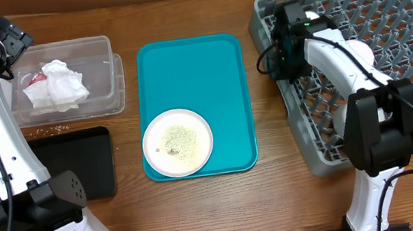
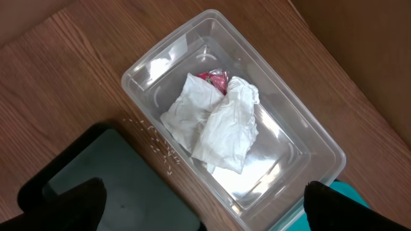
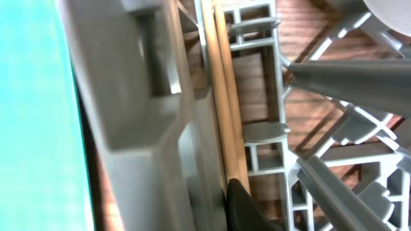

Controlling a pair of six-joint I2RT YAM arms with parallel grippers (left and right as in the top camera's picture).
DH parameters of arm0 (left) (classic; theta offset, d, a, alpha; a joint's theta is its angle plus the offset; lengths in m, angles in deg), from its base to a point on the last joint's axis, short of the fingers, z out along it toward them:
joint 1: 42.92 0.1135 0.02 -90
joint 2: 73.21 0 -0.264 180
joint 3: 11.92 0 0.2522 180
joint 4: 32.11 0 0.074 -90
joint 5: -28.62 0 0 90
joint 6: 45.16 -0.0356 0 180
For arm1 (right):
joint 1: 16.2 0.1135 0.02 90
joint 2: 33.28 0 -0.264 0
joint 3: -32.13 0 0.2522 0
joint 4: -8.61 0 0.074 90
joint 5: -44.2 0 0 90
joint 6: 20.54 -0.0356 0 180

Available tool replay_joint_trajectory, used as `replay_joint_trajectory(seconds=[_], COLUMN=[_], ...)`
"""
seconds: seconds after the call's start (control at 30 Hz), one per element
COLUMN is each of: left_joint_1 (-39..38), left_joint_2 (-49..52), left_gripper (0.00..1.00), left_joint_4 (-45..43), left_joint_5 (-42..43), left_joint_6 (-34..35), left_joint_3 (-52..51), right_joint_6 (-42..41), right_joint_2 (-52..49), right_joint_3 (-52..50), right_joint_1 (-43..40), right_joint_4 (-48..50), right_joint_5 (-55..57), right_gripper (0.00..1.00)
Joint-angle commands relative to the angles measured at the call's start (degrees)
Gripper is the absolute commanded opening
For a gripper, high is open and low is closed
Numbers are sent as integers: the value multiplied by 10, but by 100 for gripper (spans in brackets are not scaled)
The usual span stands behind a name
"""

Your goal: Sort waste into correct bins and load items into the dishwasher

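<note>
**Napkins Binned, Rice Plate Waits as Arm Reaches Into Rack**

The left gripper (image 2: 204,208) hangs wide open and empty over the clear tub (image 2: 144,67) at 10 o'clock on the table (image 1: 277,200). Its work there looks done: 2 crumpled napkins (image 2: 218,128) lie inside, with a red wrapper (image 2: 215,78) peeking out at their top edge.

At 3 o'clock, the right gripper (image 1: 288,39) is down at the left wall of the dish rack (image 1: 403,10). The wrist view there shows 2 pale wooden sticks (image 3: 226,109) lying side by side along the wall and running down to 1 dark finger (image 3: 243,205). Only that finger shows, so whether the jaws have closed on the sticks cannot be told. The low reach suggests the sticks are being handled along the wall, where the rack's ribs would keep them from rolling.

The plate (image 1: 151,133) sits at the 7 o'clock corner of the teal tray (image 1: 189,63), spread with rice grains (image 1: 180,140). It likely needs emptying before it goes in the rack. More grains are scattered on the bare wood between the tub and the black tray (image 1: 81,167), which lies at 8 o'clock with nothing visible in it.

The table is warm brown wood with plain grain. Of the room beyond it, nothing shows clearly.
</note>
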Motion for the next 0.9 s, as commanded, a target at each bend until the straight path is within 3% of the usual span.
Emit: replay_joint_trajectory(seconds=[0.0,0.47,0.67,0.87], left_joint_1=[-4,-4,-4,-4], left_joint_2=[4,4,4,4], left_gripper=[100,100,100,100], left_joint_4=[0,0,0,0], left_joint_5=[-1,-1,-1,-1], left_joint_6=[-7,-7,-7,-7], left_joint_3=[-1,-1,-1,-1], right_joint_6=[-158,-331,-367,-346], right_joint_2=[2,2,2,2], right_joint_3=[16,23,23,23], right_joint_1=[-7,-7,-7,-6], right_joint_4=[-5,50,63,69], right_joint_5=[-78,-128,-91,-111], right_gripper=[11,17,23,25])
